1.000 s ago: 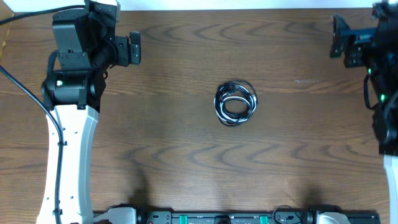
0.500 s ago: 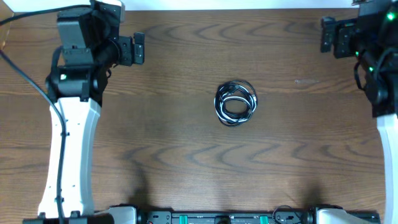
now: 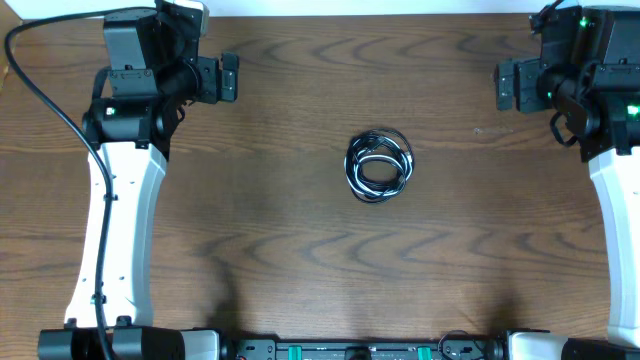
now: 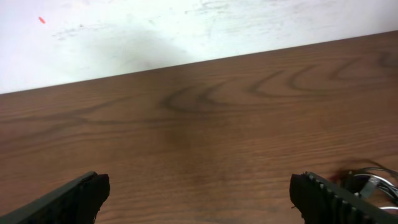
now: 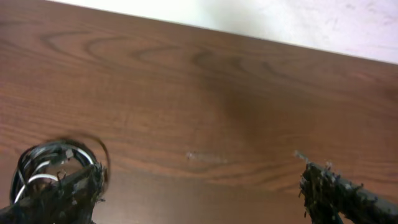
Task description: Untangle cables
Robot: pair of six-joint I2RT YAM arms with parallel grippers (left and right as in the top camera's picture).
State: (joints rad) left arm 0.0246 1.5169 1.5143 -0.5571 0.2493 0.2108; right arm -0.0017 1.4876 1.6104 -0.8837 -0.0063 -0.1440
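The cables (image 3: 379, 166) lie as one small coiled bundle of black and white cords at the middle of the wooden table. My left gripper (image 3: 224, 78) hovers at the far left, open and empty, well away from the bundle. At the far right my right gripper (image 3: 507, 85) is also open and empty. In the left wrist view the open gripper (image 4: 200, 190) frames bare wood, with the cables (image 4: 375, 185) just past the right finger. In the right wrist view the gripper (image 5: 200, 183) is open, and the cables (image 5: 55, 163) show behind the left finger.
The brown wooden table (image 3: 300, 250) runs to a white wall at its far edge (image 4: 186, 31). A black arm cable (image 3: 45, 95) loops beside the left arm. A dark rail of equipment (image 3: 350, 350) lines the near edge.
The right arm has swung in, carrying its gripper leftward and a little toward the table's middle. The left gripper has shifted slightly right. The cables have not moved.
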